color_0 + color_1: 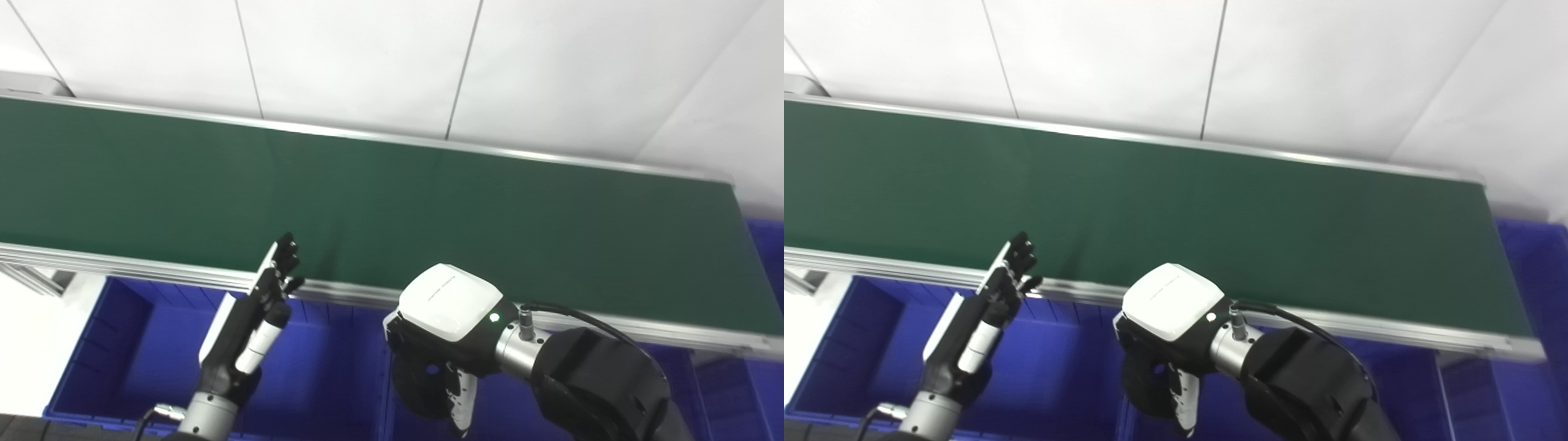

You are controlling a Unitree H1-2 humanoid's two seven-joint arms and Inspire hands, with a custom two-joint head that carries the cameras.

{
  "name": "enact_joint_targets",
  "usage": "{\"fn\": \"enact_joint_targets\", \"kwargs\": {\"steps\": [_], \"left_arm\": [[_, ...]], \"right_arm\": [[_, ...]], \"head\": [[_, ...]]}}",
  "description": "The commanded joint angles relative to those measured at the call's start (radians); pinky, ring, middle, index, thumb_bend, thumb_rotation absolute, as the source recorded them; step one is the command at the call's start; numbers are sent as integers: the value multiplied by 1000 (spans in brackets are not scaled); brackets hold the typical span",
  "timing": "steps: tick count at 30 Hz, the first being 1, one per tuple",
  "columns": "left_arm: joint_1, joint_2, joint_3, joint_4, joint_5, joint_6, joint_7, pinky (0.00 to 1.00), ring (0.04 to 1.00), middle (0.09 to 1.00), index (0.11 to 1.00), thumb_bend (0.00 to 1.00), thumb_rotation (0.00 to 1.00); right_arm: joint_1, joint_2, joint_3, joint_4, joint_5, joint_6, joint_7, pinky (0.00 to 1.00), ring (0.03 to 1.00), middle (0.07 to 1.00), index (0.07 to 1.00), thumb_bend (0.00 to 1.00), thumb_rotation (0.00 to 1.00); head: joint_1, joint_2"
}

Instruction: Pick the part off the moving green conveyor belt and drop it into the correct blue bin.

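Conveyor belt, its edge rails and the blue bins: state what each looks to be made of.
Conveyor belt: matte dark green, rubber or coated fabric by its dull, even, glare-free surface. Edge rails: silvery ridged strips with bright highlights, probably extruded aluminium. Blue bins: uniform saturated blue with a soft sheen and ribbed walls, likely moulded plastic.

White panelled wall [367, 55] behind

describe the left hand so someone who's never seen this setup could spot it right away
Find the long green conveyor belt and follow its near metal rail toward the left. There the left hand stands over a blue bin, slim, fingers straight and pointing up, holding nothing. The right hand is bulkier, white-backed, turned downward.
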Motion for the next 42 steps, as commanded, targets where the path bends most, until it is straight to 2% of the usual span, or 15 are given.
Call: {"fn": "enact_joint_targets", "kwargs": {"steps": [1,4,7,9,11,13,16,17,19,22,26,29,31,39,42], "left_arm": [[-11,3,9,-36,-29,4,-8,915,977,1000,1000,738,865],[-14,9,14,-38,-33,1,-13,917,972,1000,1000,725,861],[-14,13,16,-39,-41,7,-18,931,974,1000,1000,719,853],[-14,14,19,-41,-44,16,-20,936,973,1000,1000,726,846],[-14,16,21,-44,-39,23,-19,931,974,1000,1000,730,847],[-14,17,25,-46,-38,30,-18,911,971,1000,1000,733,854],[-10,16,32,-54,-46,38,-19,904,974,1000,1000,751,840],[-9,16,34,-55,-48,39,-19,899,975,1000,1000,756,839],[-7,19,34,-59,-46,42,-21,891,976,1000,1000,751,844],[-8,23,32,-69,-34,58,-23,882,972,1000,1000,779,869],[-15,19,31,-74,-47,77,-27,884,974,1000,1000,780,868],[-24,13,29,-70,-54,83,-29,883,975,1000,1000,780,857],[-30,10,31,-68,-65,89,-31,883,978,1000,1000,788,847],[-54,6,15,-58,-64,92,-38,863,967,1000,1000,759,840],[-58,6,11,-50,-60,92,-37,892,975,1000,1000,766,843]], "right_arm": [[56,6,-24,-36,-39,-74,-93,144,202,470,488,529,0],[126,5,-54,-11,-60,-125,-225,142,198,470,487,529,0],[196,-4,-86,43,-97,-176,-416,198,252,472,485,529,0],[236,1,-108,90,-123,-187,-555,226,280,418,513,523,0],[258,8,-116,115,-169,-187,-619,228,304,415,517,523,1],[270,25,-117,117,-259,-188,-603,261,343,432,517,526,5],[285,61,-119,104,-395,-206,-524,357,462,565,497,520,146],[290,68,-122,104,-420,-210,-504,399,508,604,563,658,328],[306,83,-130,103,-469,-217,-476,540,635,690,660,835,656],[327,107,-147,101,-512,-228,-438,787,828,861,817,970,873],[350,155,-171,117,-552,-225,-394,963,912,943,898,999,940],[375,190,-182,144,-566,-211,-409,997,938,961,912,1000,958],[387,209,-185,157,-570,-207,-418,1000,938,962,916,1000,980],[478,297,-205,195,-501,-158,-580,964,885,916,897,1000,984],[520,336,-234,204,-355,-128,-673,871,862,890,865,1000,946]], "head": [[-1,4],[3,8],[9,12],[14,15],[16,19],[11,22],[5,26],[5,28],[6,33],[1,39],[-5,38],[-2,38],[-3,39],[1,25],[21,10]]}}
